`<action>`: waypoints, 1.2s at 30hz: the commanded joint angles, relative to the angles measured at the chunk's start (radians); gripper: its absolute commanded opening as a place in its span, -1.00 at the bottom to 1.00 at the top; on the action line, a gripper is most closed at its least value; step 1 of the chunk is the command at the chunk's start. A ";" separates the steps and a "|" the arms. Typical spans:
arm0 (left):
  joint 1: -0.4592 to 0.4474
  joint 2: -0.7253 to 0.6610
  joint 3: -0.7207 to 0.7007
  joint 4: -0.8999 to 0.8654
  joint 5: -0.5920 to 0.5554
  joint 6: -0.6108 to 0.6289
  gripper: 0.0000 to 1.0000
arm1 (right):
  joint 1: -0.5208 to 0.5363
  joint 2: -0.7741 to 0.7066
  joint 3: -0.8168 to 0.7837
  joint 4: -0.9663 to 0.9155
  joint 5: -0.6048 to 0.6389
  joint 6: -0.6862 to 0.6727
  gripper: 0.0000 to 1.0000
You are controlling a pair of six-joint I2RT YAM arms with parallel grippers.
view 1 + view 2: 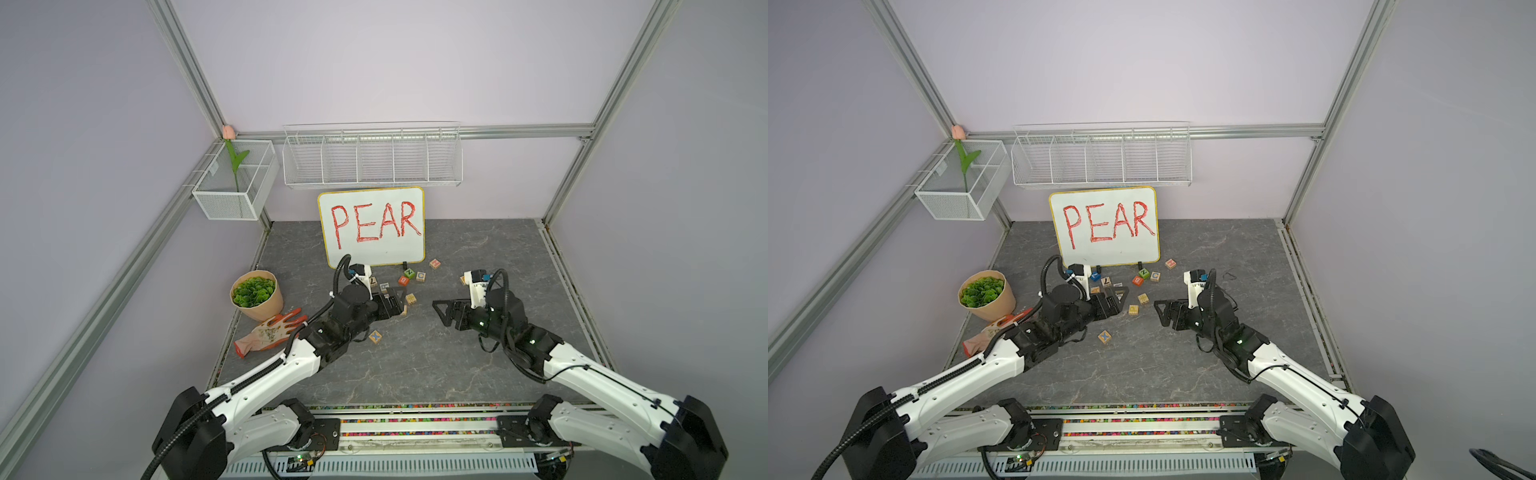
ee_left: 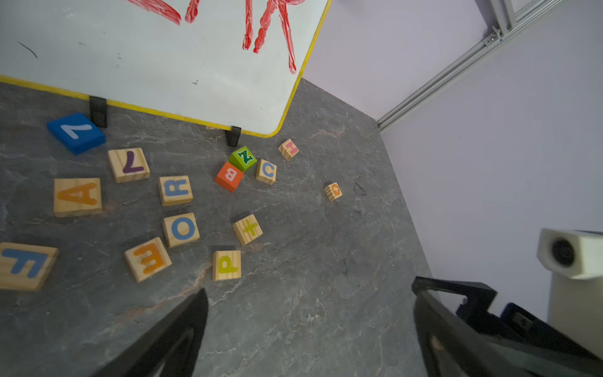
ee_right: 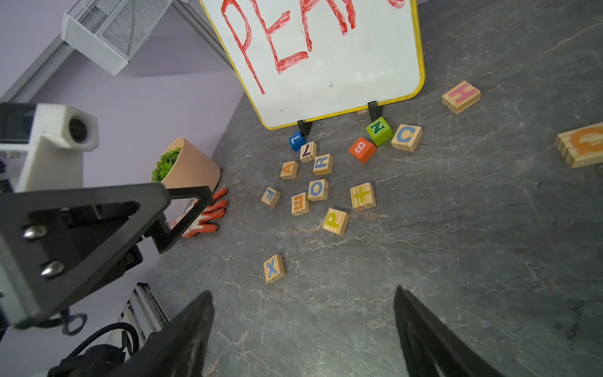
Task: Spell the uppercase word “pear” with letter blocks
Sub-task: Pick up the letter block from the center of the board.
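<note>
Four pale-wood letter blocks lie loose on the grey tabletop in front of the whiteboard. In the left wrist view they are the yellow P [image 2: 226, 265], the orange E [image 2: 148, 259], the orange A [image 2: 77, 196] and the blue R [image 2: 176, 190]. The right wrist view shows the same P [image 3: 335, 221], E [image 3: 300, 203], A [image 3: 289, 169] and R [image 3: 322, 164]. My left gripper [image 2: 310, 290] hangs open just short of the P, holding nothing. My right gripper [image 3: 303, 293] is open over bare tabletop. Both grippers [image 1: 397, 298] [image 1: 441, 311] face each other.
The yellow-rimmed whiteboard [image 1: 374, 249] stands at the back. Other blocks lie scattered: O [image 2: 181, 229], F [image 2: 24, 265], plus sign [image 2: 248, 229], C [image 2: 266, 171], H [image 3: 461, 96], and blue, green and orange cubes. A potted plant [image 1: 257, 295] and a glove [image 1: 270, 332] sit at the left.
</note>
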 commanded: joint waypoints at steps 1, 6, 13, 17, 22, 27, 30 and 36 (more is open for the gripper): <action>0.003 -0.055 -0.048 0.013 -0.091 -0.138 0.98 | 0.001 0.021 0.038 -0.016 0.003 0.029 0.77; 0.060 -0.157 -0.080 -0.059 -0.136 -0.135 0.98 | 0.002 0.148 0.207 -0.175 0.047 -0.165 0.77; 0.109 -0.191 0.042 -0.357 -0.178 0.001 0.98 | 0.002 0.413 0.483 -0.417 0.096 -0.617 0.77; 0.115 -0.210 0.049 -0.412 -0.170 0.013 0.98 | 0.004 0.532 0.580 -0.461 0.002 -0.793 0.77; 0.122 -0.245 0.018 -0.435 -0.115 -0.003 0.98 | 0.013 0.652 0.663 -0.488 -0.026 -0.892 0.82; 0.136 -0.298 -0.039 -0.426 -0.070 -0.043 0.98 | 0.047 0.757 0.731 -0.515 -0.050 -0.954 0.92; 0.142 -0.319 -0.067 -0.417 -0.069 -0.067 0.99 | 0.075 0.842 0.798 -0.565 -0.036 -0.988 0.95; 0.148 -0.382 -0.080 -0.445 -0.073 -0.060 0.98 | 0.101 0.969 0.898 -0.596 0.011 -1.032 0.81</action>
